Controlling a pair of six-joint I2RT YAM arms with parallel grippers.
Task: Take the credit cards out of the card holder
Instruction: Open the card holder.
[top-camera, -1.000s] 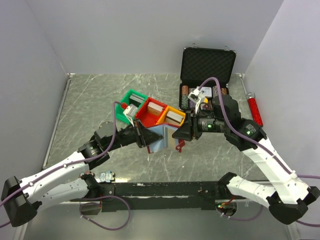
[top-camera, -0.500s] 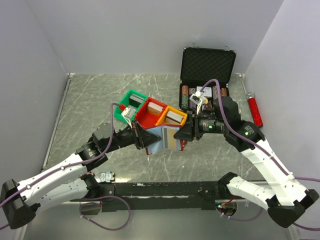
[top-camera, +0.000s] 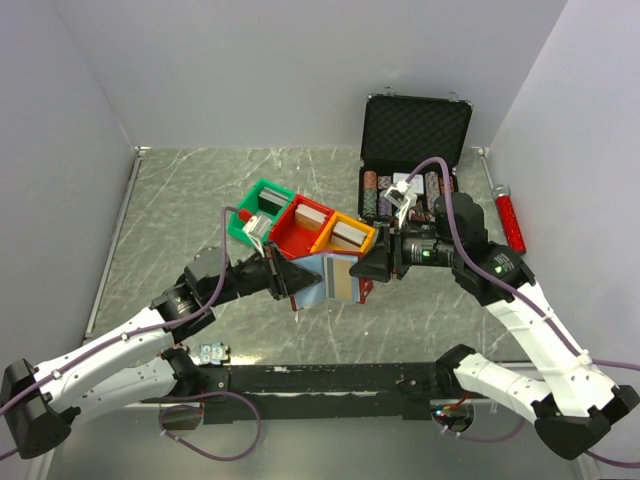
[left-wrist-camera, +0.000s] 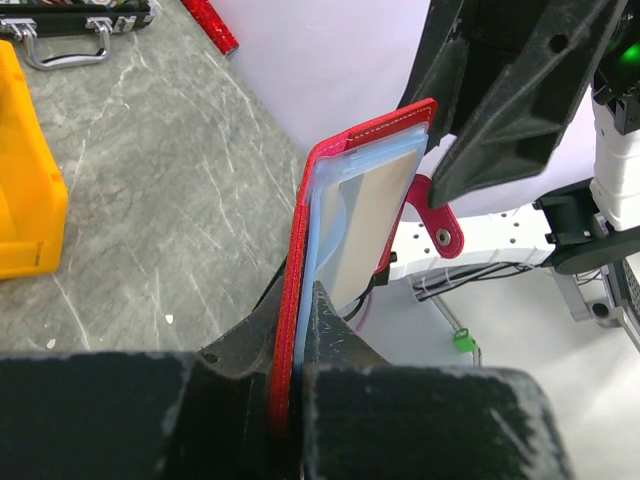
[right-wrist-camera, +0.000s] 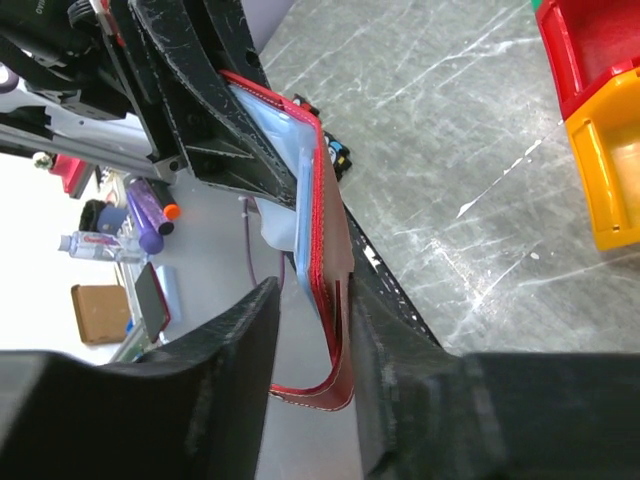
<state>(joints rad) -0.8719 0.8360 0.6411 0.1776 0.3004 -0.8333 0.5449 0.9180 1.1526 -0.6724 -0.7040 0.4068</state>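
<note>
The dark-red card holder (top-camera: 315, 285) hangs in the air between both arms, above the table's front middle. My left gripper (top-camera: 296, 281) is shut on its left edge; in the left wrist view (left-wrist-camera: 300, 300) the red cover (left-wrist-camera: 298, 250) and pale blue layers sit clamped between the fingers. A pale grey credit card (top-camera: 340, 278) shows on the inner face, also in the left wrist view (left-wrist-camera: 372, 215). My right gripper (top-camera: 368, 268) is open and straddles the holder's right end (right-wrist-camera: 325, 230); one finger (right-wrist-camera: 400, 380) touches it and the other stands apart. The strap tab (right-wrist-camera: 320, 385) hangs loose.
Green (top-camera: 262, 205), red (top-camera: 305, 222) and yellow (top-camera: 350, 235) bins stand just behind the holder. An open black foam-lined case (top-camera: 415, 130) stands at the back right. A red tool (top-camera: 508, 215) lies by the right wall. The black base rail (top-camera: 330, 378) runs along the near edge.
The holder has hardly turned; its inner face and the card still show from above. My right gripper has shifted slightly right. The left gripper keeps its hold.
</note>
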